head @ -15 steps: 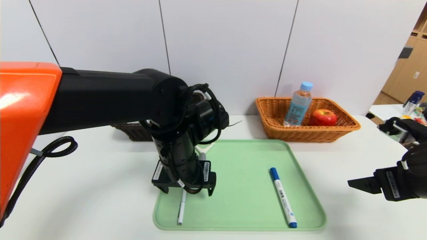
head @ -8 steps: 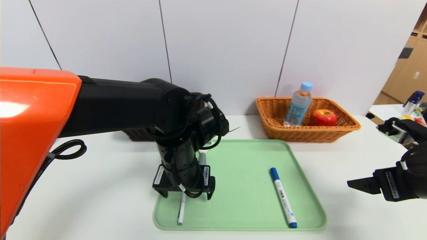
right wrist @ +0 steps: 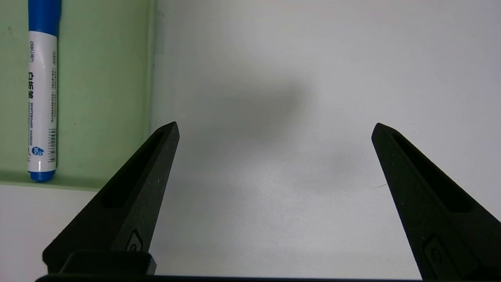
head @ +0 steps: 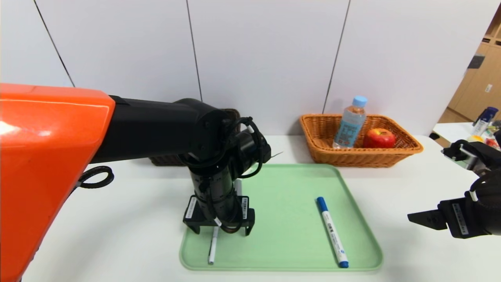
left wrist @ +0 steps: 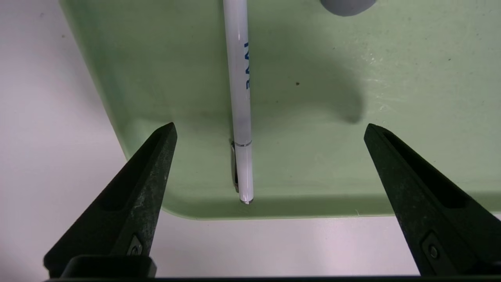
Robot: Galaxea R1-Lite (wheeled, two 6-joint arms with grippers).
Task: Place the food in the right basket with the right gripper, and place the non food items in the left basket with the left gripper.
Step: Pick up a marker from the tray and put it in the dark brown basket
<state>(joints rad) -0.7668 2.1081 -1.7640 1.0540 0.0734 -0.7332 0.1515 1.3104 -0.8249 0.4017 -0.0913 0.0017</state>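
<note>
My left gripper [head: 222, 232] [left wrist: 270, 127] hangs open, pointing down over the near left part of the green tray [head: 289, 184]. The thin white pen [head: 212, 248] [left wrist: 242, 98] lies on the tray between its fingers, untouched. The peeler's grey handle end [left wrist: 344, 3] lies just beyond the gripper. A blue-capped marker [head: 332, 237] [right wrist: 42, 98] lies on the tray's right side. The orange right basket [head: 407, 150] holds the bottle [head: 349, 125] and the apple [head: 379, 138]. The dark left basket [head: 164, 159] is mostly hidden behind the left arm. My right gripper [head: 426, 217] [right wrist: 274, 127] is open over bare table, right of the tray.
The white table [head: 117, 219] stretches left of the tray and ends at a white wall behind the baskets. The left arm's orange section [head: 47, 156] fills the near left. A side table with clutter [head: 481, 125] stands at the far right.
The left arm has swung a little to the right and its gripper has come lower and nearer over the pen. The right arm has not moved.
</note>
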